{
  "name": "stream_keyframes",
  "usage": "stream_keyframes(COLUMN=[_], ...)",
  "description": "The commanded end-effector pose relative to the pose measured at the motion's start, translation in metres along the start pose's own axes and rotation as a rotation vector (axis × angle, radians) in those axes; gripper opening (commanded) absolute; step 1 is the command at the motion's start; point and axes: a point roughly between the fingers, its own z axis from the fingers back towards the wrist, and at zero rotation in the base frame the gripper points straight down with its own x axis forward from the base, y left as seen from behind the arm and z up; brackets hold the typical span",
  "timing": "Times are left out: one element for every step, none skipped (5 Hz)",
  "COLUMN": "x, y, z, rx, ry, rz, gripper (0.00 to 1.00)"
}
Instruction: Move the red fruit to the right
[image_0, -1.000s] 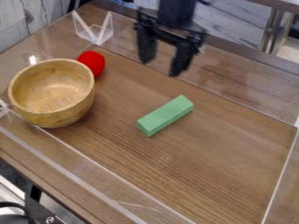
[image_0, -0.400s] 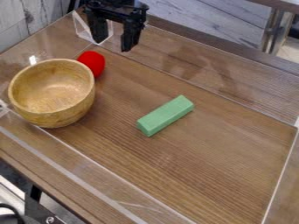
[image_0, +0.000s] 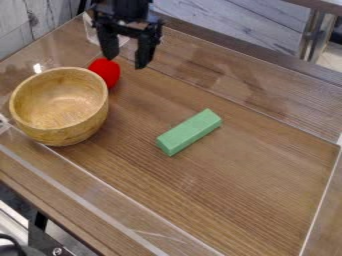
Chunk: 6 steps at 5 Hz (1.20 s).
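Note:
The red fruit (image_0: 106, 71) lies on the wooden table just behind and to the right of the wooden bowl (image_0: 58, 104), partly hidden by the bowl's rim. My gripper (image_0: 126, 55) hangs open above the table, a little right of and behind the fruit, its two dark fingers pointing down with nothing between them. One fingertip stands close to the fruit's upper side but I see no contact.
A green rectangular block (image_0: 189, 131) lies at the middle of the table. A clear plastic wall (image_0: 54, 45) rims the table's edges. Bare wood stretches to the right of the block and toward the front.
The gripper has swung from the back middle of the table leftward, then lowered toward the red fruit. It stays open. Fruit, bowl and block have not moved.

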Motion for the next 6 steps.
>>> stream_keyframes(x=[0.014, 0.028, 0.04, 0.036, 0.032, 0.031], y=[0.02, 0.037, 0.05, 0.051, 0.05, 0.047], z=[0.006, 0.001, -0.006, -0.012, -0.017, -0.029], rx=[0.016, 0.011, 0.003, -0.007, -0.017, -0.024], ry=[-0.069, -0.076, -0.079, -0.08, -0.081, -0.079], rz=[0.012, 0.011, 0.009, 0.052, 0.086, 0.075], gripper=[1.0, 1.0, 1.0, 1.0, 1.0, 1.0])
